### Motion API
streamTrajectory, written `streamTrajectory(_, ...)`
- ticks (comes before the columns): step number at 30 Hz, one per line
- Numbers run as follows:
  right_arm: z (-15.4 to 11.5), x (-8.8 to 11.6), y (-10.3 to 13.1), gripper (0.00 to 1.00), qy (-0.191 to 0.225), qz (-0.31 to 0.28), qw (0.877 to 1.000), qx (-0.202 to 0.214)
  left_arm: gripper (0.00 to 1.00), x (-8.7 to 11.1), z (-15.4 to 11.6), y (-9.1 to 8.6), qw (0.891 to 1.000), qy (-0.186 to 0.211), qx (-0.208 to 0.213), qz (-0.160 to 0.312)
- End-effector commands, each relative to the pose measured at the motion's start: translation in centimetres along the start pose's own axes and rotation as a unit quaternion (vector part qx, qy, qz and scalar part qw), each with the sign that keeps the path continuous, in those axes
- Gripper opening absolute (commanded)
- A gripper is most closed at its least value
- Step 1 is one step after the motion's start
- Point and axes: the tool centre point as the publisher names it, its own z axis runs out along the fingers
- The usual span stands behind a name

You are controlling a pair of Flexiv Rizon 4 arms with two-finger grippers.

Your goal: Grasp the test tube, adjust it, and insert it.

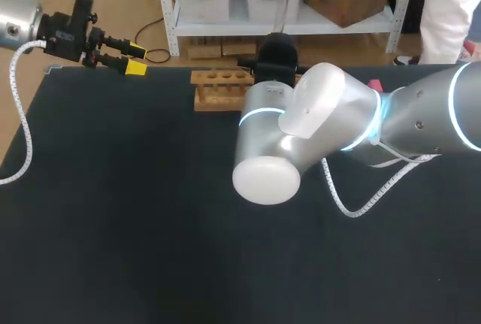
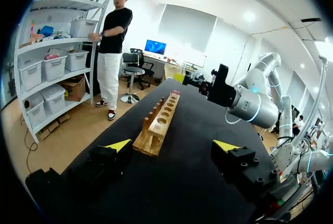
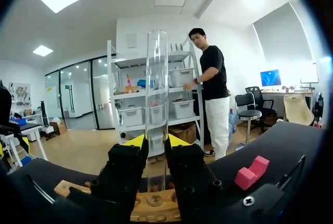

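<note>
Tube: clear, upright, pinched in the right gripper, its lower end at a hole of the rack.
Right fingers: pressed on the tube from 2 sides.
Left gripper: over the table's far left corner, fingers spread, rack ahead.
Block: pink, near the rack.

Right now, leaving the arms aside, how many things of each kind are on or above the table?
test tube: 1
wooden rack: 1
pink block: 1
Total: 3
</note>
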Motion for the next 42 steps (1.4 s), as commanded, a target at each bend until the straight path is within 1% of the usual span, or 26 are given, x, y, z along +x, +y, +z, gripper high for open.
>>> streamTrajectory(1, 0.5, 0.2, -0.3, 0.0, -0.001, 0.001, 1.0, -0.004, 1.0, 0.0, 0.0, 0.1, 1.0, 0.0, 0.001, 0.001)
streamTrajectory(18, 0.9, 2.5, -0.3, 0.0, 0.026, 0.013, 0.999, -0.012, 1.0, 0.0, 0.0, 0.1, 1.0, 0.0, 0.001, 0.001)
streamTrajectory(32, 0.7, 4.6, 0.1, 0.0, 0.056, 0.026, 0.998, -0.012, 1.0, 0.0, 0.0, 0.1, 1.0, 0.0, 0.001, 0.001)
streamTrajectory(41, 0.7, 5.5, 0.6, 0.0, 0.073, 0.029, 0.997, -0.013, 1.0, 0.0, 0.0, 0.1, 1.0, 0.0, 0.001, 0.001)
streamTrajectory(42, 0.7, 5.6, 0.6, 0.05, 0.074, 0.029, 0.997, -0.014, 1.0, 0.0, 0.0, 0.1, 1.0, 0.0, 0.001, 0.001)
